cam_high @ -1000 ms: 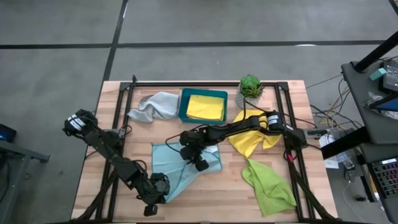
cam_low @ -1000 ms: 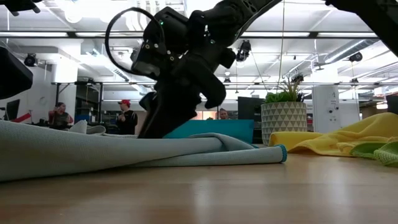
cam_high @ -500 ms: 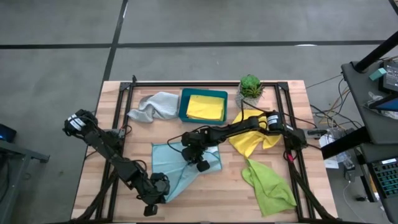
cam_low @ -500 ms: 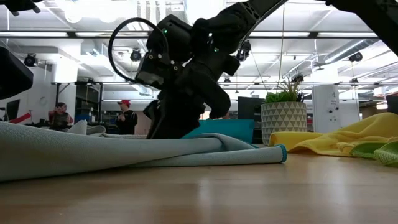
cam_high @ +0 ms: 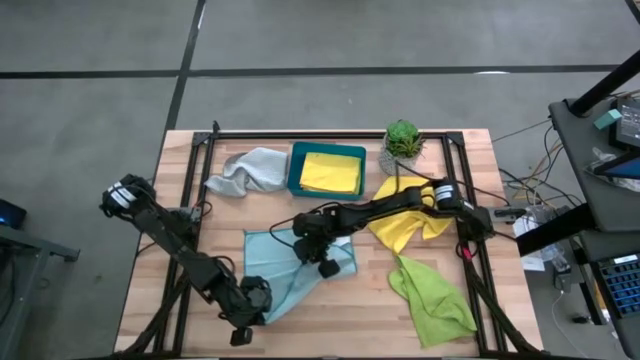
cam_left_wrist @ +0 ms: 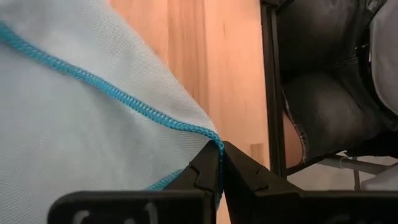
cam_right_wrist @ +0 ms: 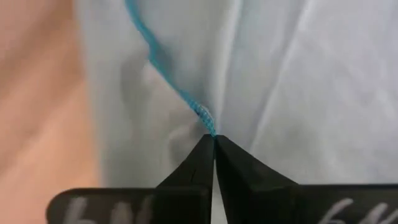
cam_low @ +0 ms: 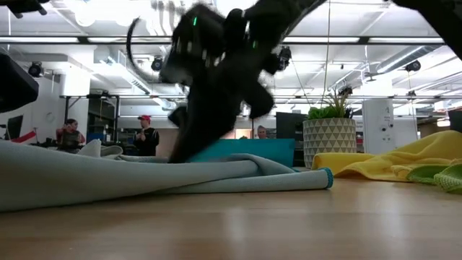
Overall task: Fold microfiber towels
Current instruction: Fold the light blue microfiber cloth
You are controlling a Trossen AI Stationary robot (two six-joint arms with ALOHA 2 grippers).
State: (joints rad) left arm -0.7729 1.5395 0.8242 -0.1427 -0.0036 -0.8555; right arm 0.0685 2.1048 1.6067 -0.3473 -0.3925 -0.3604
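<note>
— Wooden tabletop (cam_high: 140, 250) in an open workshop, seen from overhead: how many cloths lie on it?

— Five. One light blue towel (cam_high: 285, 270) lies spread at the middle front. One pale grey towel (cam_high: 245, 170) is bunched at the back left. One yellow towel (cam_high: 332, 172) sits folded inside the single teal tray (cam_high: 293, 170), and a second yellow towel (cam_high: 400, 228) is crumpled right of centre. One lime green towel (cam_high: 432, 300) lies at the front right. One potted plant (cam_high: 402, 140) stands at the back beside the tray.

— And the two arms?

— Right gripper (cam_high: 310, 243) reaches in from the right edge, its arm stretched low across the table, fingertips (cam_right_wrist: 205, 155) pinched together on the stitched blue hem of the light blue towel near that cloth's middle. Left gripper (cam_high: 250, 305) is bent down at the front left, fingers (cam_left_wrist: 211, 168) clamped on the same towel's corner at the front edge.

— Anything behind the table?

— At table height, three people (cam_low: 108, 136) stand far off in the room.

— Any lettering?

— Pale marks show on both grippers' bases, too unclear to read.
</note>
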